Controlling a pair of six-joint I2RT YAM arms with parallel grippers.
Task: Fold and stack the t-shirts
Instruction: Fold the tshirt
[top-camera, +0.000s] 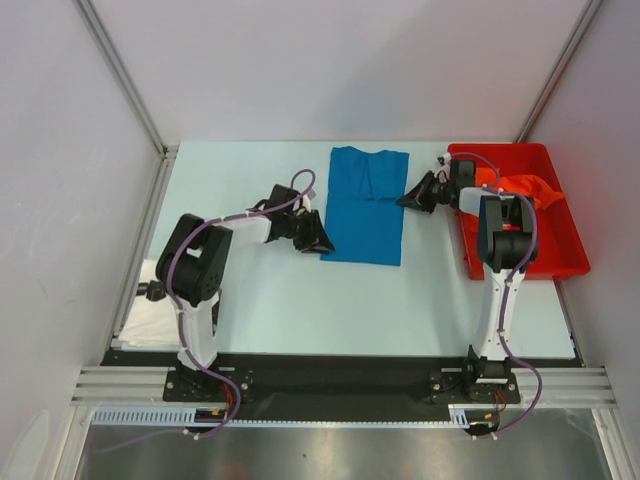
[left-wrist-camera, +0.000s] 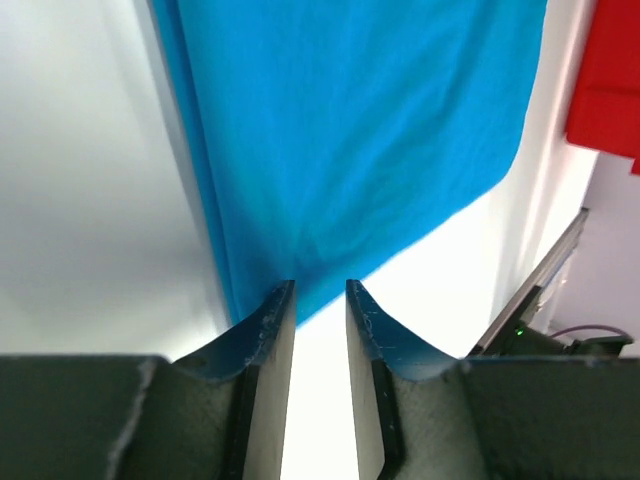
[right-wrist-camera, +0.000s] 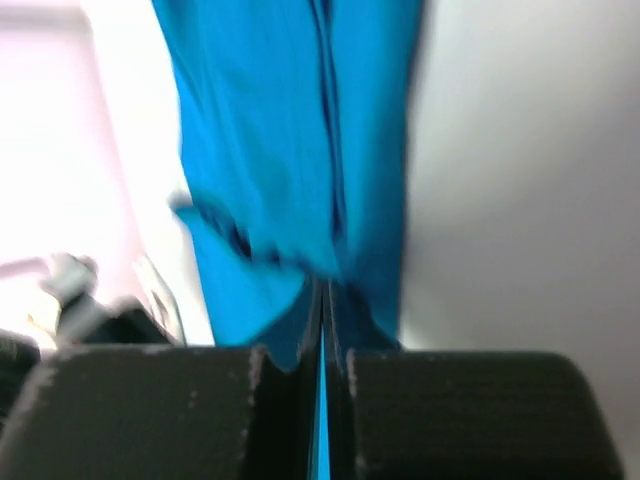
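**Blue shirt flat between two pincers**

Far left of the blue shirt (top-camera: 365, 205), a pale patch (top-camera: 140, 315) at the table's edge is too washed out to name. The right wrist view is blurred. A thin blue sliver shows in the slit of that pincer, but I cannot tell whether cloth is pinched there. Right of the blue shirt, the orange shirt (top-camera: 528, 188) lies bunched in the red bin (top-camera: 520, 270), partly hidden behind the right arm.

The table (top-camera: 300, 300) is pale and matte, boxed in by white walls (top-camera: 60, 150) on the left, back and right. The blue shirt lies on it near the middle, folded into a long rectangle.

The left arm reaches in low from the left. The left pincer (top-camera: 325, 244) is at the blue shirt's near left corner, its jaws narrowly apart. Bare table shows between them, and the cloth edge is just at the tips. The right arm bends over the bin. The right pincer (top-camera: 407, 199) points left at the blue shirt's right edge, its jaws closed tight.
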